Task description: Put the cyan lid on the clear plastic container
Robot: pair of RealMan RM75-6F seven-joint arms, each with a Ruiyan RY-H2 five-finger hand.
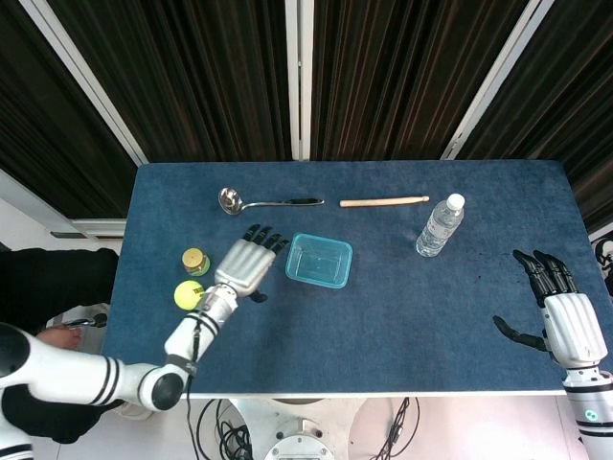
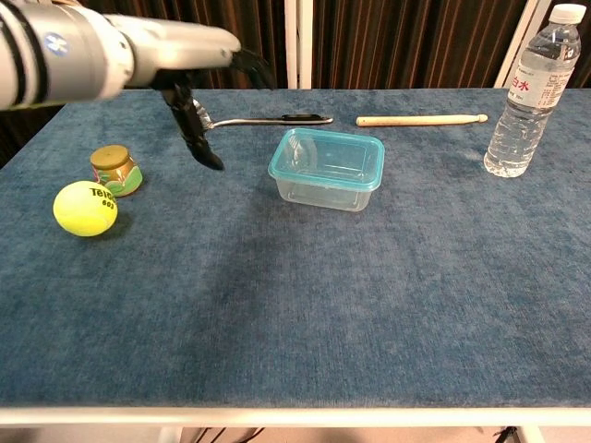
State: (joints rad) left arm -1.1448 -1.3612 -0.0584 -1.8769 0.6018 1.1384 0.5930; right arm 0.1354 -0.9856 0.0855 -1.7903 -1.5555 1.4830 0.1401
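Looking done, honestly: the cyan lid point(image 2: 327, 158) sits on the clear plastic container point(image 2: 325, 187), just right of your empty, spread left hand point(image 1: 246, 267); right hand point(image 1: 565, 321), also spread, is far off.

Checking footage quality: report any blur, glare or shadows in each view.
Head view: sharp, evenly lit, only faint shadows beside the left robot hand and the container. Chest view: the left robot hand is slightly soft; the bottle and container show small highlights.
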